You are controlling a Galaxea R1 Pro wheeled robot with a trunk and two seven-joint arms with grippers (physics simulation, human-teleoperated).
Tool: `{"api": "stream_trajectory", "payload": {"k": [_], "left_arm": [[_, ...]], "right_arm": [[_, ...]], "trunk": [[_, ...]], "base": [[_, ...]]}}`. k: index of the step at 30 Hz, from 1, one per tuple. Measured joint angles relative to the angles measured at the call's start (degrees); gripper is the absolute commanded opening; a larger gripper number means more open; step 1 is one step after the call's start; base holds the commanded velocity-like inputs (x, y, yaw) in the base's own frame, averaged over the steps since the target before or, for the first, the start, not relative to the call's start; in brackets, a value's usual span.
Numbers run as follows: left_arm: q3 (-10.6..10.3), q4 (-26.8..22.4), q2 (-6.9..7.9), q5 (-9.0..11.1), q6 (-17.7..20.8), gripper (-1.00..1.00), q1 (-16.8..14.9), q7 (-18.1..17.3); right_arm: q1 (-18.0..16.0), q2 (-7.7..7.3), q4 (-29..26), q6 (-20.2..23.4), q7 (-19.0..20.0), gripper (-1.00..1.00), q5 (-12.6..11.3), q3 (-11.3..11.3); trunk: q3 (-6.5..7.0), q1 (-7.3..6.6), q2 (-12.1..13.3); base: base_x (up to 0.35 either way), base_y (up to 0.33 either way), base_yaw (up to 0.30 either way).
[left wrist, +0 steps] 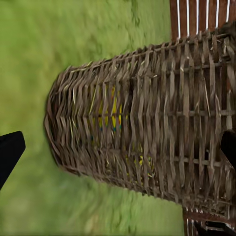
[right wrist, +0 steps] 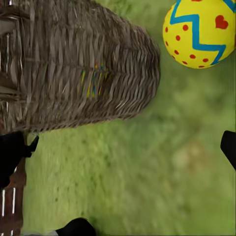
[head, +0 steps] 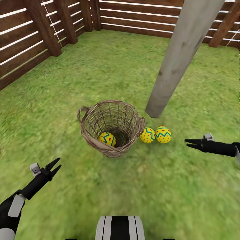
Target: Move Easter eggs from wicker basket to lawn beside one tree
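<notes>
Ground: the lawn [head: 83, 73], mottled green grass, is running flat out to a dark brown slatted wooden fence [head: 30, 40] that is closing off the far side and the left side.

Tree: one; its pale grey-beige trunk [head: 180, 56] is rising from the grass just behind and to the right of the basket.

Wicker basket [head: 111, 128]: one, tan-brown open weave, standing upright on the grass, with loop handles showing at the rim.

Easter eggs: three, yellow with red dots and a blue zigzag band. One egg [head: 107, 138] is lying inside the basket. Two eggs [head: 147, 135] [head: 163, 134] are sitting side by side on the grass, just right of the basket and near the foot of the trunk.

Claws: two. The left claw [head: 55, 166] is hovering over the grass near the basket's left front, fingers spread, holding nothing. The right claw [head: 189, 143] is hanging just right of the two outer eggs, fingers slightly parted, holding nothing.
</notes>
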Motion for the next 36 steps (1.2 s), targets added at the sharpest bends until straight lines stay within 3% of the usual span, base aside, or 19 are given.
{"api": "stream_trajectory", "payload": {"k": [7, 8, 10, 12, 13, 15, 17, 18, 21, 29, 34, 36], "left_arm": [[-0.4, -0.7, -0.02, -0.1, 1.9, 1.00, -0.9, 0.2], [-0.4, -1.4, 0.69, 0.0, 4.4, 1.00, -1.4, 0.2], [0.1, -2.5, 5.15, 0.4, 11.2, 1.00, -2.1, 0.0], [2.0, -2.4, 8.04, 3.9, 13.0, 1.00, -3.0, 0.1], [2.3, -2.5, 8.70, 5.0, 13.2, 1.00, -3.3, 0.1], [2.5, -2.3, 9.13, 5.6, 13.3, 1.00, -3.4, 0.1], [3.0, -2.3, 9.50, 5.9, 13.4, 1.00, -3.4, 0.0], [3.1, -2.3, 9.67, 6.0, 13.4, 1.00, -3.4, 0.0], [3.1, -2.2, 9.76, 6.0, 13.4, 1.00, -3.4, 0.0], [3.1, -2.2, 9.76, 6.0, 13.4, 1.00, -3.4, -0.1], [3.1, -2.1, 9.69, 5.9, 13.4, 1.00, -3.4, -0.1], [3.1, -2.1, 9.68, 6.0, 13.4, 1.00, -3.4, -0.1]], "right_arm": [[0.0, 0.04, -0.3, 2.1, 0.0, 1.00, -0.4, -0.1], [0.0, 0.09, -0.3, 2.1, 0.0, 1.00, -0.4, -0.1], [0.0, 0.93, -0.3, 3.7, 0.0, 1.00, -0.3, 0.0], [0.0, 2.21, -1.4, 8.6, 0.0, 1.00, -0.4, 0.0], [0.0, 3.37, -2.4, 9.5, 0.0, 1.00, -0.6, 0.0], [0.0, 5.93, -5.0, 10.0, 0.0, 1.00, -0.5, 0.1], [0.0, 11.30, -12.0, 10.3, -0.3, 1.00, -0.1, 0.2], [0.0, 12.97, -16.0, 10.4, -0.6, 1.00, -0.1, 0.3], [0.0, 14.29, -19.1, 12.4, -1.5, 1.00, 0.0, 0.5], [0.0, 17.05, -19.4, 12.7, -5.3, 1.00, 0.1, 1.9], [0.0, 20.19, -19.4, 12.6, -10.8, 1.00, 0.1, 3.1], [0.5, 22.11, -19.5, 12.5, -13.6, 1.00, 0.1, 5.1]], "trunk": [[1.55, -0.18, 0.1], [1.78, -0.21, 0.1], [2.22, -0.26, 0.1], [2.66, -0.31, 0.2], [2.88, -0.33, 0.2], [3.33, -0.38, 0.2], [3.77, -0.44, 0.2], [4.00, -0.47, 0.2], [4.66, -0.54, 0.3], [6.43, -0.75, 0.4], [7.54, -0.88, 0.5], [7.98, -0.93, 0.5]], "base": [[0.000, 0.000, 0.000], [0.000, 0.000, 0.000], [0.000, 0.000, 0.000], [0.000, 0.000, 0.000], [0.000, 0.000, 0.000], [0.000, 0.000, 0.000], [0.000, 0.000, 0.000], [0.000, 0.000, 0.000], [0.000, 0.000, 0.000], [0.000, 0.000, 0.000], [0.000, 0.000, 0.000], [0.000, 0.000, 0.000]]}}
